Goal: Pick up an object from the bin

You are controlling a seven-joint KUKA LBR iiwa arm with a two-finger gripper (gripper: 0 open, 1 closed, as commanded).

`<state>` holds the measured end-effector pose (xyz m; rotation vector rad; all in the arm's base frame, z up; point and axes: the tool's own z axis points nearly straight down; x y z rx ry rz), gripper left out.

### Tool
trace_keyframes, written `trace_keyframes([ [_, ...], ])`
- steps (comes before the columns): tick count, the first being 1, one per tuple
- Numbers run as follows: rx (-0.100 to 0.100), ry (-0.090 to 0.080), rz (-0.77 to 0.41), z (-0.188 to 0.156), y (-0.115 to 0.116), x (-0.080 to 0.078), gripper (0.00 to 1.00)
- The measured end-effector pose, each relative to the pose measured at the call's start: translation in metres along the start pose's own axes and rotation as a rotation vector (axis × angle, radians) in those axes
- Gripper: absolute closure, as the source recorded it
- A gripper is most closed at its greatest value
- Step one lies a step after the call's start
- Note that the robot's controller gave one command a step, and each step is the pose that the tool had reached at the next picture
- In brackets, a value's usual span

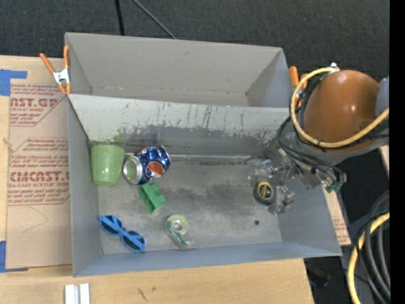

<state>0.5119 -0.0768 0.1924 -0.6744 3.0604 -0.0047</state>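
Observation:
My gripper [280,183] is down low at the right end of the bin, close to the floor and the right wall. A small dark round thing with a yellowish ring [264,191] sits right against the gripper's left side; I cannot tell whether it is gripped. The other loose things lie far off to the left: a crushed blue, white and red can [146,164], a green block [152,197] and a small pale green tape dispenser [178,229].
A light green cup [106,164] lies on its side at the left wall. A blue figure-eight piece [122,232] rests at the front left corner. Bare floor stretches between the left group and the gripper. The orange dome and cables hang over the right rim.

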Motion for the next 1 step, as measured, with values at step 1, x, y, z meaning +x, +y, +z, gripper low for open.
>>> trace_keyframes([
  [1, -0.005, 0.001, -0.686, -0.0578, 0.0037, -0.0004, 1.0],
])
